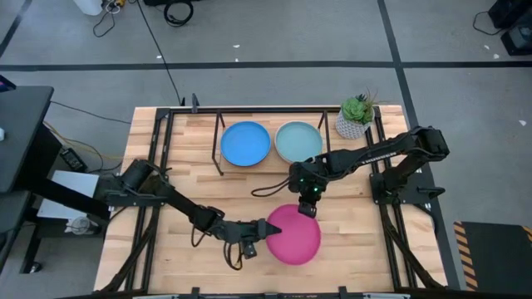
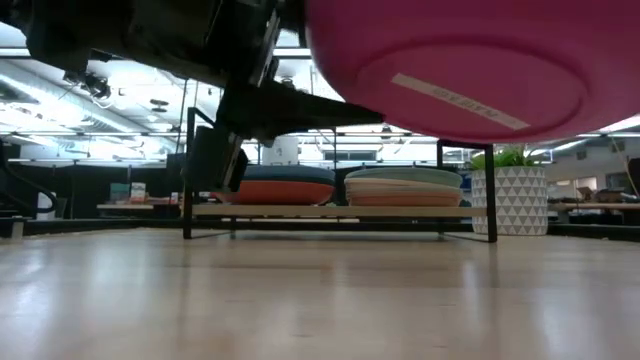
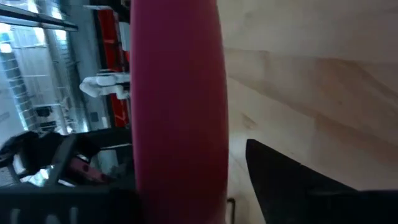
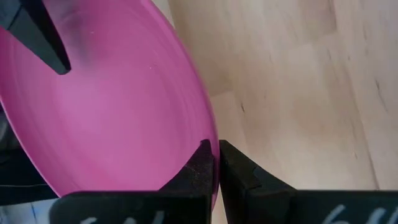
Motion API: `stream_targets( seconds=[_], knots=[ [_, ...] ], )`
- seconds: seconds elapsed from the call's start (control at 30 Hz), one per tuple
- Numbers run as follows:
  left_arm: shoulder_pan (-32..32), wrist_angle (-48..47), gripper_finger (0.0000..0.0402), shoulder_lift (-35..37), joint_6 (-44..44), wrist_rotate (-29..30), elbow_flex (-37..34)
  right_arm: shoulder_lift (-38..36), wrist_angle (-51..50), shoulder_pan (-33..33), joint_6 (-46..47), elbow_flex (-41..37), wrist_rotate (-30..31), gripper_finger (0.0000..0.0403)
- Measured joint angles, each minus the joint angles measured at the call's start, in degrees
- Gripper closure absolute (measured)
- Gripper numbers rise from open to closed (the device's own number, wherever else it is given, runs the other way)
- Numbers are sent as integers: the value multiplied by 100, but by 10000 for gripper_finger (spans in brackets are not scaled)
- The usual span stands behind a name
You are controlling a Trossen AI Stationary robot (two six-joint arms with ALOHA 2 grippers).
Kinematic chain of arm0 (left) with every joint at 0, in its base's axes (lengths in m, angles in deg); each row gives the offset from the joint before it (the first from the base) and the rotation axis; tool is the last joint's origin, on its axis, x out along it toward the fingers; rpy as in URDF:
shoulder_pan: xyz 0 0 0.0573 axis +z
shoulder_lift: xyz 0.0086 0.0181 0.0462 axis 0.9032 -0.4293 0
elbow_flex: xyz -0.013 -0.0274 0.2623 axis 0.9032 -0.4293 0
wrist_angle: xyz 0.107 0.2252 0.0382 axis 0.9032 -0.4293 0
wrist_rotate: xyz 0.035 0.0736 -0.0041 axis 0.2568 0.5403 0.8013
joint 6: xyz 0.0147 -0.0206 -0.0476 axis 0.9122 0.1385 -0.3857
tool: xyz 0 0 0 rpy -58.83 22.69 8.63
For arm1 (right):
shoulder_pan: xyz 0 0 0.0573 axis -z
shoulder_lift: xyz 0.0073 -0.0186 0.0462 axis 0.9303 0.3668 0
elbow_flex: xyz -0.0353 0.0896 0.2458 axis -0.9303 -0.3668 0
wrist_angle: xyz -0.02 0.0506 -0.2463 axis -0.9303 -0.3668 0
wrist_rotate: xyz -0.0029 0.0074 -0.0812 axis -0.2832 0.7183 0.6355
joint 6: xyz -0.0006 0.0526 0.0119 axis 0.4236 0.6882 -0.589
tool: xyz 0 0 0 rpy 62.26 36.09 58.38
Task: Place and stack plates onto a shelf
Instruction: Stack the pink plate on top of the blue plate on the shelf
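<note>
Your magenta plate (image 1: 296, 234) sits near the front of the wooden surface (image 1: 166, 249), right of centre, and only the right arm has hold of it. The low view shows its underside lifted clear of the surface, with a pale label strip on the base.

Far behind it stands the shelf (image 1: 218, 149), carrying a bright blue plate (image 1: 245, 143) on the left and a pale teal plate (image 1: 298, 141) on the right; from table height each of these tops a short stack, an orange rim under the blue and cream rims under the teal. A small white pot with a green plant (image 1: 356, 116) stands just right of the shelf.

The left arm stretches low from the left edge, its left end effector (image 1: 264, 230) closing around the plate's left rim; its wrist view shows the rim edge-on between dark fingers. The right arm reaches in from the right, elbow bent, and the right end effector (image 1: 308, 208) grips the far rim, fingers (image 4: 202, 163) pressed on the edge.
</note>
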Motion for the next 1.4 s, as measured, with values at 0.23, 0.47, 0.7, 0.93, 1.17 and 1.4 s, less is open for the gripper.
stream_targets(
  seconds=[0.23, 0.47, 0.7, 0.93, 1.17, 1.4],
  knots=[
    [5, -136, 297, 7, -191, -13, 34, 0, 3, 0, -140, 0, 17, 360],
    [-10, -166, 349, 2, -610, -41, 23, -35, -352, 128, -111, 184, 9, 311],
    [-175, -161, 330, 66, -736, 218, 30, -576, -1459, 133, -367, 980, 1086, 299],
    [-325, -697, 345, 455, -922, 1635, 11, -1560, -1584, -264, -386, 1259, 2555, 298],
    [93, -1426, 334, 1042, -2267, 3165, 13, -1901, -1657, -1148, -249, 1259, 3949, 298],
    [1046, -2902, 337, 1108, -3712, 3404, 13, -1677, -1686, -1762, -69, 1259, 4319, 298]
  ],
)
